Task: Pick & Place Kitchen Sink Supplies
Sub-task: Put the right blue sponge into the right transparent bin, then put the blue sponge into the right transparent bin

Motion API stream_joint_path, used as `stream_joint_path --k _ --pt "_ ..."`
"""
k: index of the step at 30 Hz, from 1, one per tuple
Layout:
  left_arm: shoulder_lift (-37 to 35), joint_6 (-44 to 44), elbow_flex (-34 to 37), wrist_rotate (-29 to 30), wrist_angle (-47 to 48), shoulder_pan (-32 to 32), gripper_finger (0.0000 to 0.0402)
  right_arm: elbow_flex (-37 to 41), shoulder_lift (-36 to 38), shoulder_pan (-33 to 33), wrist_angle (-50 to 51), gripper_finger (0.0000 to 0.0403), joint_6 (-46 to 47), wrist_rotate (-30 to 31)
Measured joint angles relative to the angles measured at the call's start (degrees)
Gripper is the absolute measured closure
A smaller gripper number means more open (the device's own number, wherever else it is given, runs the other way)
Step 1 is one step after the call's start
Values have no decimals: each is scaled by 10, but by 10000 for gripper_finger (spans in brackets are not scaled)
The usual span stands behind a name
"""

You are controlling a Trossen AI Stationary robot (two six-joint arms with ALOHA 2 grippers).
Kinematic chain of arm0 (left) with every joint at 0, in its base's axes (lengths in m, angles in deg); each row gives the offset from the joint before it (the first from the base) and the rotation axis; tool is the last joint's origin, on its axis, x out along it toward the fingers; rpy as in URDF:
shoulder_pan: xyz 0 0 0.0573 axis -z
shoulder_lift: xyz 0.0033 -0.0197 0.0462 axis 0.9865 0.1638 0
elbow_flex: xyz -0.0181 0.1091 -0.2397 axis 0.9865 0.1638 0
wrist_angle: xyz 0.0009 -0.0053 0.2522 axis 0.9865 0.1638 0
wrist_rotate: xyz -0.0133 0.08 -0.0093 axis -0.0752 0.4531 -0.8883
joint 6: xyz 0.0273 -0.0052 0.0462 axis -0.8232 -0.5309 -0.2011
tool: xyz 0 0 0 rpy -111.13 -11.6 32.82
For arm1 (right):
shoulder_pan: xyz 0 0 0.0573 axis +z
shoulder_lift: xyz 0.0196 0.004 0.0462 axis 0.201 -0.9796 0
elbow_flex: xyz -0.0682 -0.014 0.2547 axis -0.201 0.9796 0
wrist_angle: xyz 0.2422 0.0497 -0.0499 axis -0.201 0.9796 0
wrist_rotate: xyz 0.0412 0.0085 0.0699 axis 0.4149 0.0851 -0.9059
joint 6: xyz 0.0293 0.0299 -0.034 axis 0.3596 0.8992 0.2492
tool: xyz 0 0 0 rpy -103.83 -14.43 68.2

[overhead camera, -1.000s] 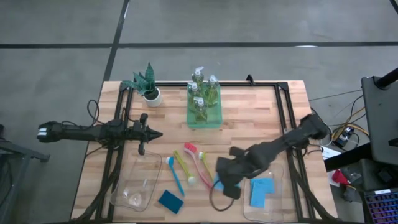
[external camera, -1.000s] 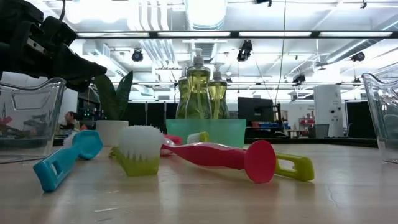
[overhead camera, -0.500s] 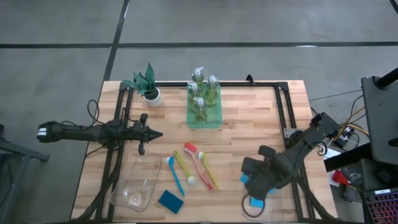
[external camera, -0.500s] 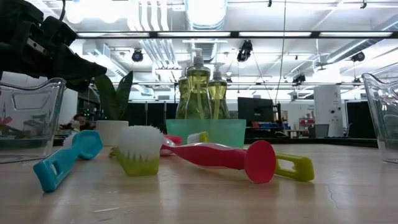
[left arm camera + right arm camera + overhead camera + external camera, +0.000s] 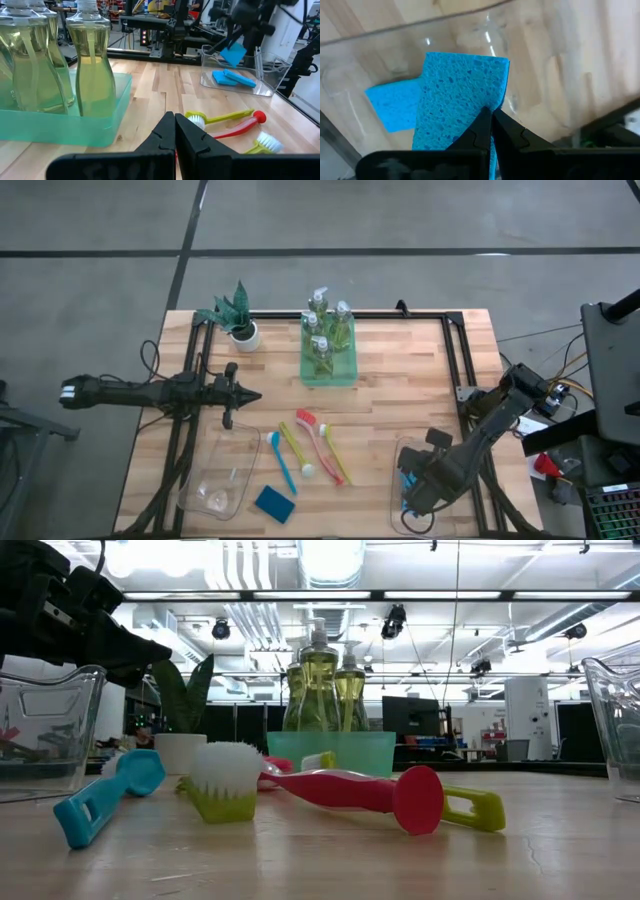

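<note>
My right gripper [image 5: 413, 486] hangs over the right clear bin [image 5: 398, 448], shut on a blue sponge [image 5: 460, 100]. Two more blue sponges [image 5: 235, 79] lie flat on that bin's floor. A blue brush [image 5: 282, 465], a yellow brush [image 5: 293, 448] and a pink-red brush [image 5: 320, 442] lie on the table's middle. A dark teal sponge [image 5: 274, 504] lies near the near edge. Soap bottles [image 5: 326, 330] stand in the green tray [image 5: 345, 375]. My left gripper [image 5: 256, 395], shut, waits at the left, behind the left clear bin. My right gripper pinches the blue sponge between its two fingers at one edge [image 5: 496, 102]. The fingers come slanting from above. The sponge [image 5: 234, 52] is lifted clear and hangs tilted above the sponges in the bin.
A clear bin [image 5: 222, 475] stands at the left near corner. A spiky plant in a white pot [image 5: 238, 320] stands at the far left. Black rails [image 5: 455, 370] run along the table's left and right sides. Bare wood lies between the tray and the right bin.
My right gripper has carried the blue sponge from beside the brushes toward the table's right edge, and now holds it over the right bin. It has stayed shut on the sponge, which has kept clear of the table.
</note>
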Motion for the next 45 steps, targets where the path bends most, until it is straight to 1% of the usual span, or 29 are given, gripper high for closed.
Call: stream_joint_path --k 3,8,10,13,18,24,31,33,36,42,45 --pt "0 0 0 0 0 0 401 38 0 0 -38 394 -3 -15" --pt "0 0 0 0 0 0 401 80 0 0 -64 394 -3 -28" --pt "0 0 0 0 0 0 401 91 0 0 -66 394 -1 -30" --pt "0 0 0 0 0 0 401 106 0 0 -65 394 7 -50" --pt "0 0 0 0 0 0 401 105 0 0 -65 390 10 -59" --pt "0 0 0 0 0 0 401 83 0 0 -62 352 9 -44" --pt "0 0 0 0 0 0 401 48 1 -20 -33 308 -5 -37" --pt "0 0 0 0 0 0 401 30 2 -27 -26 302 -6 -20" --pt "0 0 0 0 0 0 401 0 2 -38 -28 298 -19 28" --pt "0 0 0 0 0 0 401 -68 2 -55 -38 307 -70 162" --pt "0 0 0 0 0 0 401 -96 3 -63 -81 314 -113 214"
